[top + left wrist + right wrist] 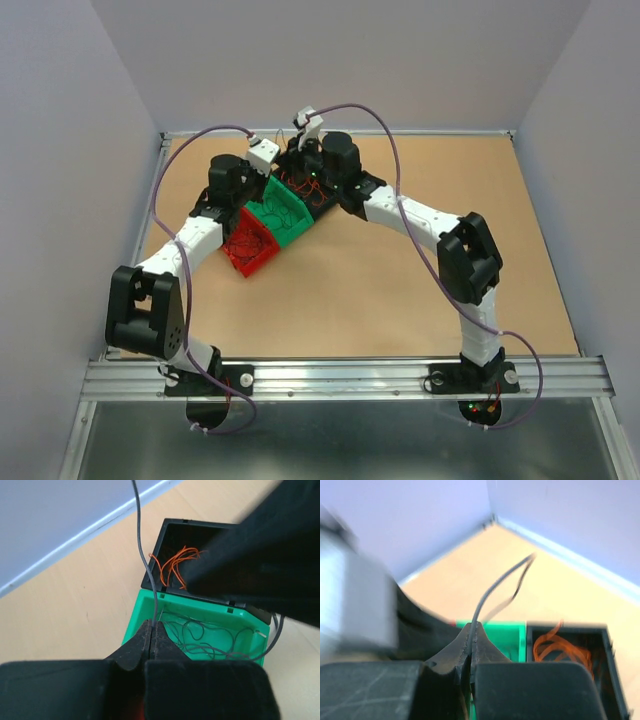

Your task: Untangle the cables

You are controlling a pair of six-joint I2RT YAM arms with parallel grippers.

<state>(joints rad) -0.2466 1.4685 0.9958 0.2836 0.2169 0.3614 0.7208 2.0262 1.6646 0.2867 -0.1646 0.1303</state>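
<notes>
Three small bins stand in a row: red [247, 245], green [283, 215] and black [318, 195]. My left gripper [151, 625] is above the green bin's near rim [200, 609], shut on a thin dark grey cable [141, 545] that rises straight up out of view. More dark cables [210, 640] lie curled in the green bin. Orange cables [175, 565] lie in the black bin [200, 524]. My right gripper [471, 625] is shut on a thin grey cable [495, 587] that arcs up and away. Both grippers hover close together over the bins, left [268, 158] and right [306, 128].
In the right wrist view the green bin [507, 637] and the black bin [567, 627] with orange cables [557, 647] lie below, and the left arm [350, 600] is a blur close on the left. The right arm [270, 555] looms dark over the black bin. Grey walls enclose the brown table [400, 290].
</notes>
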